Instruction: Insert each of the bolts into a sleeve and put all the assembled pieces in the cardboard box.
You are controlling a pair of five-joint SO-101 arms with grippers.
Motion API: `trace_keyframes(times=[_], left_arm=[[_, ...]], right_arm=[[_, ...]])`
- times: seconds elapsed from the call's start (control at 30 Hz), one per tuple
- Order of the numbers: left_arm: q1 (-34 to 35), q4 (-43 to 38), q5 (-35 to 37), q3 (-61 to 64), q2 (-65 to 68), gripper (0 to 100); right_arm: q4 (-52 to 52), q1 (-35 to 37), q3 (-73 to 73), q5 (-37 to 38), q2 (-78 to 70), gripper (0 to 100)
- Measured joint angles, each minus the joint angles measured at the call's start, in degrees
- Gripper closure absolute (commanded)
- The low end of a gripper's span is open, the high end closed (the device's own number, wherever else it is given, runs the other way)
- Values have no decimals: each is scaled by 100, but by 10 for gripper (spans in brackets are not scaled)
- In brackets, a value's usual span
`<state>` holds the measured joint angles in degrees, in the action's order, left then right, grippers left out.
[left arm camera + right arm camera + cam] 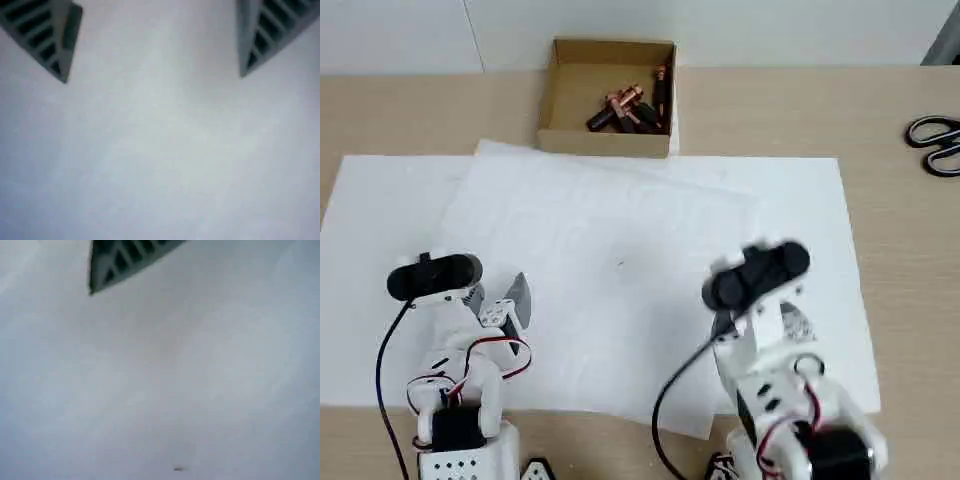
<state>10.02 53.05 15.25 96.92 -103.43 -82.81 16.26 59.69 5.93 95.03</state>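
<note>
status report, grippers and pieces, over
Left gripper open, empty, over the paper. Right arm over the paper too. Assembled pieces in the cardboard box. Scissors far off, not in the way.

The pieces [630,108] in the cardboard box [605,142] lay in a dark heap. They were too small for me to count or to tell what was what. The scissors [938,145] were cut off by the side of the high view. The left arm [460,410] and the right arm [800,420] ran off its bottom edge.

The right gripper [788,322] was mostly hidden under a dark camera [757,275]. The left gripper [153,77] showed me two wide-apart fingers [45,35], blurry and cut off at the picture's edge. A tiny dark speck [178,469] on the paper [210,370] was too small for me to name.
</note>
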Motion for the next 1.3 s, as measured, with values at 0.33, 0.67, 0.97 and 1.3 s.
trace_keyframes(times=[0.33, 0.67, 0.97, 1.3], left_arm=[[0, 0, 0, 0, 0, 789], [0, 0, 0, 0, 0, 789], [0, 0, 0, 0, 0, 789], [0, 0, 0, 0, 0, 789]], right_arm=[[97, -343, 651, 0, 835, 816], [695, -949, 1811, 0, 818, 816], [2857, -1231, 2901, 0, 800, 816], [3174, -1266, 3622, 0, 791, 814]])
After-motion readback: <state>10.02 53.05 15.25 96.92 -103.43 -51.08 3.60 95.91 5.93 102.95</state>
